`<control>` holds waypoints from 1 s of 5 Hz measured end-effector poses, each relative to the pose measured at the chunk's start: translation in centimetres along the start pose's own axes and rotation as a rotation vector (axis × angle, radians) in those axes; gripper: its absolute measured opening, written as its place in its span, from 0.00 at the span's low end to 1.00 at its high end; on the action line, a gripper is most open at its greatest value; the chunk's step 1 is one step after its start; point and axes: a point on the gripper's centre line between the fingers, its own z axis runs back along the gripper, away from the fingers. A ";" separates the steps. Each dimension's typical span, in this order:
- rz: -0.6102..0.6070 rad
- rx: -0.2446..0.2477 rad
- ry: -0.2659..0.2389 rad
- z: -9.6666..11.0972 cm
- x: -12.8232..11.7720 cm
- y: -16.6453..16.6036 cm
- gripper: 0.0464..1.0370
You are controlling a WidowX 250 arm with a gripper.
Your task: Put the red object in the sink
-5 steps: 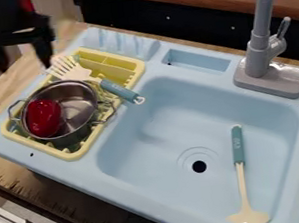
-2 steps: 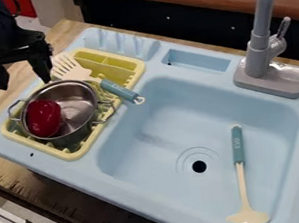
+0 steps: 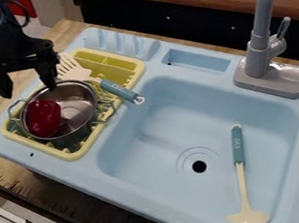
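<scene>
The black gripper [image 3: 29, 91] hangs at the upper left of the camera view, near the far-left side of the steel pot [image 3: 78, 103]. Its jaws stand wide apart, tips pointing down, with nothing held between them; one tip appears to be just above or beside the pot's far rim, though the slanted view makes its height hard to judge.

The red object [image 3: 43, 118], glossy and rounded, lies inside the pot, toward the left side of it, outside the sink's basin. The pot has a wire handle on each side and sits in the yellow dish rack [image 3: 77, 154], on the left part of the light blue sink [image 3: 155, 208].

A slotted spatula [image 3: 117, 91] lies slantwise beside the pot, its cream head toward the gripper and its teal handle reaching over the rack's right edge toward the basin. In the basin, to the right of the drain [image 3: 199, 166], lies a second utensil [image 3: 237, 147] with a teal handle at the far end and a broad cream head near the front wall. The grey faucet [image 3: 260, 49] stands upright at the back right. Around the sink, the wooden table [image 3: 2, 166] shows.
</scene>
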 end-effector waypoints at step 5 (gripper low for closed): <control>0.064 0.030 -0.038 -2.2 -2.0 -1.1 0.96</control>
